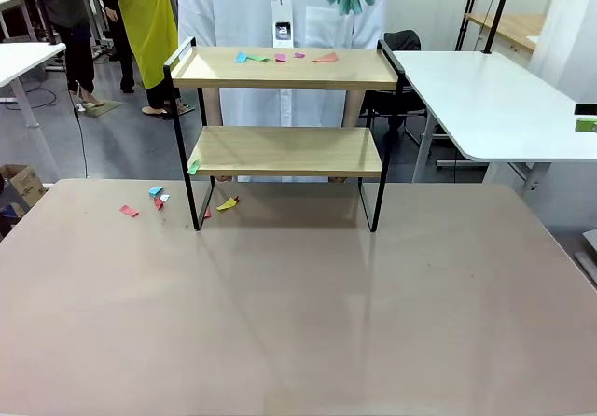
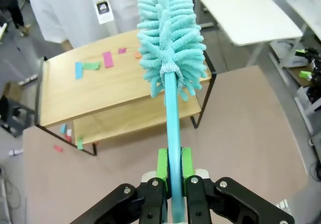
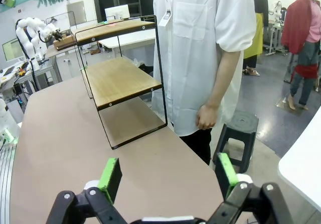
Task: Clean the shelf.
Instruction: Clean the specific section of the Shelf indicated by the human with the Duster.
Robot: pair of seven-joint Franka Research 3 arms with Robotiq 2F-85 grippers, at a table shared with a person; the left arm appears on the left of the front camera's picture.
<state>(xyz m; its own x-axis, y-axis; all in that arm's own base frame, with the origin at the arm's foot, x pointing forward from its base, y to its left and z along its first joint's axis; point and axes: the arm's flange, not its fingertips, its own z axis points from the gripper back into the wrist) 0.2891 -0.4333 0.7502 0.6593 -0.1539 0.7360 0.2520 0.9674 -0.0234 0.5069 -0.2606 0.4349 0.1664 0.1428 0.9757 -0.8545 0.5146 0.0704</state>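
The shelf (image 1: 289,150) is positioned at the far side of the worktop (image 1: 298,313), in front of a person (image 1: 233,6). Coloured paper scraps (image 1: 280,58) are scattered on its upper board. The left tool (image 2: 174,166) is clenched on the handle of a teal duster (image 2: 170,38), held above the shelf. The right tool (image 3: 165,176) is released, jaws spread wide.

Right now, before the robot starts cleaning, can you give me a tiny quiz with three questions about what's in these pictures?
1. True or false: the left hand is shut on the teal duster.
2. Pick one: the right hand is A) open and empty, B) holding a paper scrap, C) holding the duster.
3. Fill the gap: most paper scraps on the shelf lie on its ____ board.

Key: 1 true; 2 A; 3 top.
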